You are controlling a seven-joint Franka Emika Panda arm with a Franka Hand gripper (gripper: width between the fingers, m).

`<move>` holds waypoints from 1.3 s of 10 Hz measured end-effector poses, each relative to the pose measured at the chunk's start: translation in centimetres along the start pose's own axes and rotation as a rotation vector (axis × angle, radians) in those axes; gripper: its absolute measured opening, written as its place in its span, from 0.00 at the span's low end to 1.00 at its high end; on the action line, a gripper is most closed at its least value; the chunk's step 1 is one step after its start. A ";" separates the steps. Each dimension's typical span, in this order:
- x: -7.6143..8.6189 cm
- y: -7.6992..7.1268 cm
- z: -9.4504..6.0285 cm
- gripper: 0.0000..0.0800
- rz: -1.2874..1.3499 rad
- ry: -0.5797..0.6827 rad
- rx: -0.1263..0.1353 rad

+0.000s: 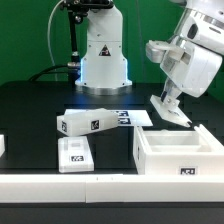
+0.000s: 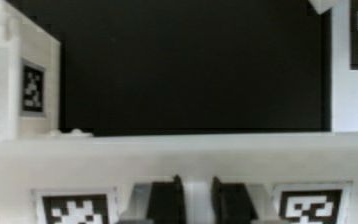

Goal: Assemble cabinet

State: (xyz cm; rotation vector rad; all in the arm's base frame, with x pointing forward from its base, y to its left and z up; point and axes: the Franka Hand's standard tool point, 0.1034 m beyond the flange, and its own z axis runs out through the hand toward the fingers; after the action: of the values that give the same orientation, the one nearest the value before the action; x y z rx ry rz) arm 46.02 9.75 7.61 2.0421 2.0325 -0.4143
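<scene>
No legible text – just a triangle sign (image 1: pixel 101 50) on the robot base (image 1: pixel 104 70), square tags (image 1: pixel 188 171) on cabinet panels (image 1: pixel 150 160).

We see the Panda arm (image 1: pixel 188 55) slant down from the upper right of the exterior frame, wrist tilted. Its gripper (image 1: pixel 165 104) sits low at centre right, fingers (image 2: pixel 158 200) closed nearly together, while the white base (image 1: pixel 103 55) stands upper centre.
</scene>
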 end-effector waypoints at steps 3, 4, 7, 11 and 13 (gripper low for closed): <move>0.7 0.1 -0.5 0.08 0.003 0.006 -0.008; 0.7 0.7 -0.8 0.08 0.006 0.000 -0.010; 0.4 2.1 -0.9 0.08 0.019 -0.007 -0.018; -0.1 2.3 -0.1 0.08 0.031 -0.015 -0.008; 0.0 1.7 0.1 0.08 0.027 -0.015 -0.001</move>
State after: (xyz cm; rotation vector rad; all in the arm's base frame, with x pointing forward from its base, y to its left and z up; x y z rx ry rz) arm 47.69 9.69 7.47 2.0572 1.9935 -0.4218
